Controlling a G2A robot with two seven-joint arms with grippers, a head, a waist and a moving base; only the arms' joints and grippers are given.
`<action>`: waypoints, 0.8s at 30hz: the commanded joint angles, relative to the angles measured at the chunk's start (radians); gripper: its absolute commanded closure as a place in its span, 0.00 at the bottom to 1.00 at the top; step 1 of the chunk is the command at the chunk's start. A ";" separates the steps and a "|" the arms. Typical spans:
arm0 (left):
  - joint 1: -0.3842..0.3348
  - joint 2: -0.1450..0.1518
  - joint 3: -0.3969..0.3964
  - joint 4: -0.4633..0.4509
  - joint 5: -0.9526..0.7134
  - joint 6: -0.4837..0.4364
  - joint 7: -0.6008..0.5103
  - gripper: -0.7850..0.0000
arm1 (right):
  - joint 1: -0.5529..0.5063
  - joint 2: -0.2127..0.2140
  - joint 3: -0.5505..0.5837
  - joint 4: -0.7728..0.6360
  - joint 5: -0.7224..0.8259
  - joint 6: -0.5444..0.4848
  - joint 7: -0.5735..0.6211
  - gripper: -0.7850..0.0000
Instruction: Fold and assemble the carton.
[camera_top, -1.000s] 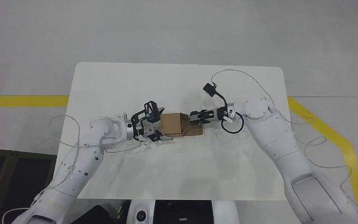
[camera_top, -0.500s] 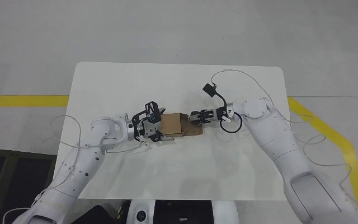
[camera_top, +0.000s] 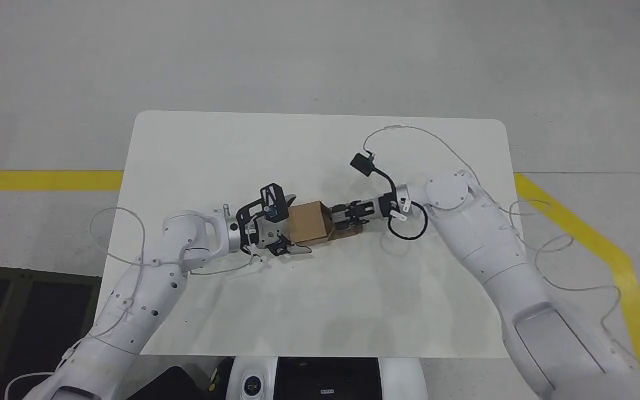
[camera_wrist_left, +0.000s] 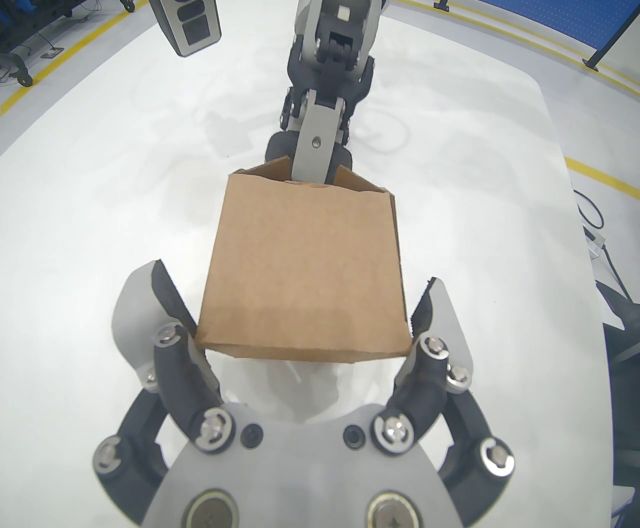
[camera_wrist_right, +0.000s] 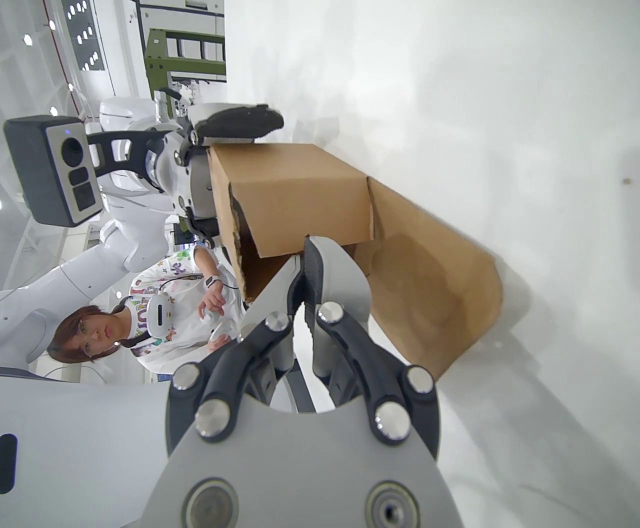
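A: Carton, where's it at?

B: Mid worktop, btwn the two arms. The end twd the right arm is open. One long flap sticks out in the air at that end, not folded up yet.

A: Claws?

B: Left claw is spread wide, but its pads sit on the corners of the carton's other end, one each side, so I'd say it's grasping the carton. Right claw is clenched, fingers together, nothing btwn them that I can see. Its tips are poked just into the open end.

A: So it's the tucking step, approx halfway?

B: Prob. The body's formed, the open end isn't shut.

A: What goes wrong from here?

B: Main risk: right claw pushes inward while left claw only has the corners. Push too hard & the carton skews or slips out, or a wall buckles.

A: And the long flap?

B: If it isn't folded up, that end stays open. Tips inside could also snag cardboard when backing out & drag it open. And the claws face each other w/ only the carton btwn them, so an overshoot means a knock.
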 joint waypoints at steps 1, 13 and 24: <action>0.000 0.000 0.000 0.000 -0.002 0.000 0.001 0.00 | -0.001 -0.002 -0.005 0.004 0.002 -0.002 0.000 1.00; 0.004 0.000 -0.002 -0.007 0.000 -0.002 -0.001 0.00 | -0.032 -0.022 -0.030 -0.020 0.045 0.046 -0.054 1.00; 0.008 0.001 -0.006 -0.009 0.001 -0.002 0.000 0.00 | -0.028 -0.044 -0.059 -0.020 0.074 0.044 -0.052 1.00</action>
